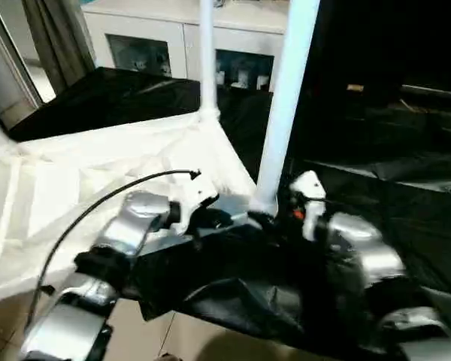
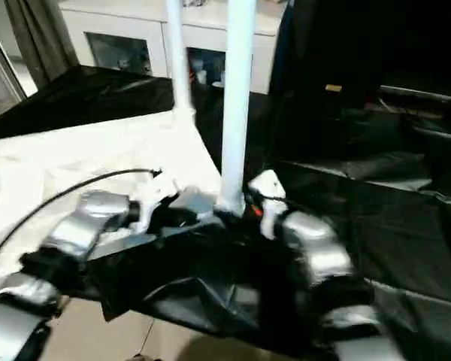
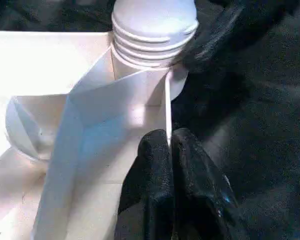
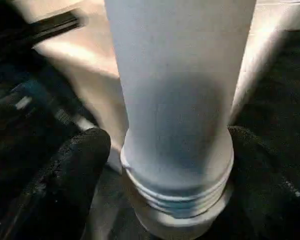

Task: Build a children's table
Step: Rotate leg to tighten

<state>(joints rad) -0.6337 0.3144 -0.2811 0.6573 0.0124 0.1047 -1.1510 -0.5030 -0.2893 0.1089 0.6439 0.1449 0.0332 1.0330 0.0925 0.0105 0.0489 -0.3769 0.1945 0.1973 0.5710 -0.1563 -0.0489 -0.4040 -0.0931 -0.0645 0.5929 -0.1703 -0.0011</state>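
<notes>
One children's table (image 1: 98, 173) lay upside down on a black sheet (image 1: 406, 203), ribbed underside up, with three legs (image 1: 286, 98) standing upright in corner sockets. One white glass-door cabinet (image 1: 173, 37) stood behind. The right gripper (image 4: 175, 150) had its jaws wide around the nearest leg's threaded base. The left gripper (image 3: 171, 150) pinched the tabletop's edge rib, jaws nearly closed.

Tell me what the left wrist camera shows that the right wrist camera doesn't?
The left wrist view alone shows the left gripper pinched shut on the table top's thin rim, with ribs inside the corner. The right wrist view alone shows the right gripper, its black fingers standing either side of the leg. Both share that leg's threaded end sitting in the corner socket, on black sheeting.
</notes>
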